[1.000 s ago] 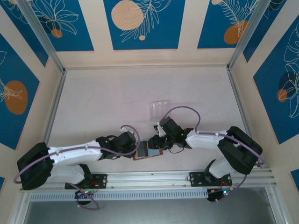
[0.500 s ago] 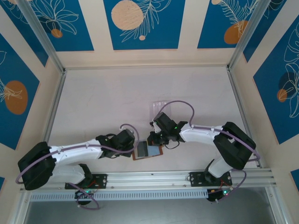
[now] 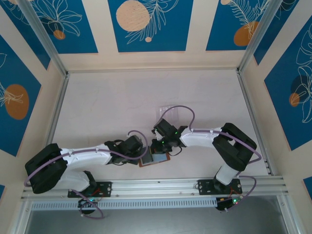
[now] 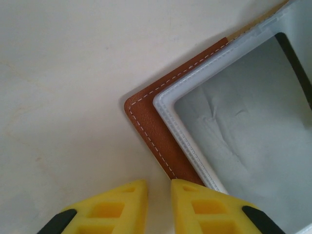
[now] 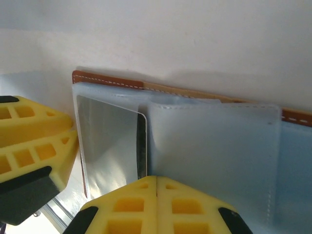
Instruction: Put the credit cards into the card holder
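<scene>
Right wrist — right claw (image 5: 156, 181) closed | left claw (image 4: 159, 187) narrow | one card holder (image 5: 214, 146) | one credit card (image 5: 112, 141) pocketed

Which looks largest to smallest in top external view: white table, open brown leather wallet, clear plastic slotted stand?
1. White table.
2. Open brown leather wallet and clear plastic slotted stand: look alike, both partly hidden, unranked.

Pale table (image 3: 107, 105), matte surface. Clear plastic piece (image 3: 164, 113) mid-table, possibly a slotted stand; too faint to be sure. Blue wall panels (image 3: 150, 29), orange discs, leaf outlines. Aluminium rail (image 3: 161, 185) along near edge.
</scene>
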Controlling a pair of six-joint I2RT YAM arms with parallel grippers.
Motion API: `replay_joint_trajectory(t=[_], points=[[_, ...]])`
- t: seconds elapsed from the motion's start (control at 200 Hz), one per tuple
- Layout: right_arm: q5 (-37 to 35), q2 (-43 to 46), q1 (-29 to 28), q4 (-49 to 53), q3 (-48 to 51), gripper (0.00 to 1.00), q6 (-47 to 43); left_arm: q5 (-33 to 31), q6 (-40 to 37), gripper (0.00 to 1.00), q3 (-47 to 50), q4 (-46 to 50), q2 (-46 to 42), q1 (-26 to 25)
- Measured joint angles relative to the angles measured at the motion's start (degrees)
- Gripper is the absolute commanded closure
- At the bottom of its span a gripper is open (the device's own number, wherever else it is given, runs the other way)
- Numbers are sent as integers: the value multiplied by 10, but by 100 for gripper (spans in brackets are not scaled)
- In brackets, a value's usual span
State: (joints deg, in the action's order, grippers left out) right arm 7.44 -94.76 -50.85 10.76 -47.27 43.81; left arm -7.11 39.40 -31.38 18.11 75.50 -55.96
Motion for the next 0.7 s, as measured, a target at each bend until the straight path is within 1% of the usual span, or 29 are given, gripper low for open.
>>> replay_joint_trajectory(t=[0.19,0.265,0.4,0.505,0.56,0.65,0.7], points=[[0,-1,-3,0,-2,96,0,0,-4,80,0,-3,4,1],[0,-5,-8,-5,-2,91,3,0,-4,80,0,-3,4,1],[-5,-14,-14,-7,-3,87,7,0,-3,80,0,-3,4,1],[-27,-1,-14,24,-13,83,4,0,-3,80,0,-3,4,1],[-54,15,-14,60,-27,78,-2,0,-3,80,0,-5,4,1],[-105,59,-13,127,-59,63,-9,0,-3,80,2,-7,4,1],[-135,83,-13,159,-76,58,-17,0,-3,80,2,-9,4,1]])
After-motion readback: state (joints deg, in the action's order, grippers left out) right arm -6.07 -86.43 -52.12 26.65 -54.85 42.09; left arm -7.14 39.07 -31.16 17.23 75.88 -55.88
